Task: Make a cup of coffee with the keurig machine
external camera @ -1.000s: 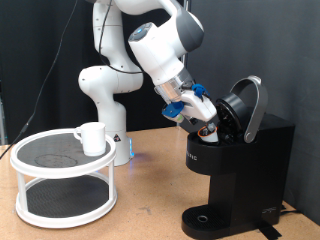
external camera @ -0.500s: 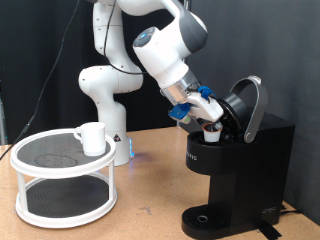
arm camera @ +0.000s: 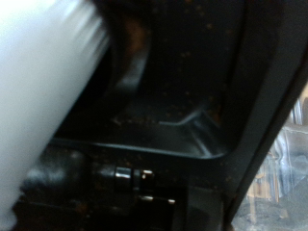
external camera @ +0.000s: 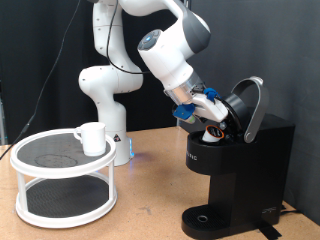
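Edging closer over the last second, the gripper now sits at the keurig machine's open top, its lid tilted back to expose the pod chamber. Whether the fingers are spread or pinching something cannot be told. The cup waits on the white stand, well apart.

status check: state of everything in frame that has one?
keurig machine: lid hinged open, nothing on the round drip base.
cup: upright on the top tier of the white stand, handle towards the exterior view's left.
pincer: at the open brew chamber under the lid; whether its fingers are spread or pinching something cannot be told.
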`<state>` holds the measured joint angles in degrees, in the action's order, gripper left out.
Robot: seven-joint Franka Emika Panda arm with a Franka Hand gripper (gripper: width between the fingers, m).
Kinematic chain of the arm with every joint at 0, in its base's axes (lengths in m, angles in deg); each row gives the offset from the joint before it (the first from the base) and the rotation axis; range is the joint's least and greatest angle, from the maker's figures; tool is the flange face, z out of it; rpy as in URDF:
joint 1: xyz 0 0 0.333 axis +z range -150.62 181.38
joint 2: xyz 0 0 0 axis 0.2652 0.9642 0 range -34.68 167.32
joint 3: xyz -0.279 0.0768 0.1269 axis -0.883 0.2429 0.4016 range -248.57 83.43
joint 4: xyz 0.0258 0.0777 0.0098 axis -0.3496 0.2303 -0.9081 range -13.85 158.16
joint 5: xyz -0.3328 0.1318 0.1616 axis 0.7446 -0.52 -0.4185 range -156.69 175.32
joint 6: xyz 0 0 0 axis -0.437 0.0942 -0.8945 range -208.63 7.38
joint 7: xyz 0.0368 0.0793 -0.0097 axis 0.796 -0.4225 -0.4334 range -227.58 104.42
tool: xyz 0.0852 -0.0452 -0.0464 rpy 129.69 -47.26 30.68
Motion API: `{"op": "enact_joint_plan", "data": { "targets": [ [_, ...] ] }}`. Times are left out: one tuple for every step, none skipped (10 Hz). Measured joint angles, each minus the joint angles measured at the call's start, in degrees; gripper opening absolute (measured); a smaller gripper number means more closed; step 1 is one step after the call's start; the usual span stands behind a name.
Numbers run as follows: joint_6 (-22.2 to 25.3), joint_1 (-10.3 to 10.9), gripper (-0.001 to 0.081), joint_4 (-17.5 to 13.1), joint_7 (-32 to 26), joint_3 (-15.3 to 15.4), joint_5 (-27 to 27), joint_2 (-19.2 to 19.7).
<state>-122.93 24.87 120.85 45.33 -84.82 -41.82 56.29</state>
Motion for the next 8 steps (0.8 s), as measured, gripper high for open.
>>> {"op": "enact_joint_plan", "data": {
  "targets": [
    [0.1,0.0,0.0734,0.1,0.4,0.0,0.0,-0.2],
    [0.3,-0.1,0.0734,0.3,0.5,-0.1,0.0,-0.4],
    [0.4,-0.2,0.0734,0.6,0.6,-0.2,0.1,-0.7],
    [0.3,-0.7,0.0734,0.8,0.9,-0.3,0.3,-1.1],
    [0.3,-1.4,0.0734,1.1,2.0,-0.4,1.3,-1.7],
    [0.2,-2.3,0.0734,1.3,3.9,-0.4,3.3,-2.5],
    [0.2,-3.4,0.0734,1.6,5.3,-0.6,5.1,-3.2],
    [0.3,-4.4,0.0734,1.9,5.9,-0.8,6.6,-3.7]
  ]
}}
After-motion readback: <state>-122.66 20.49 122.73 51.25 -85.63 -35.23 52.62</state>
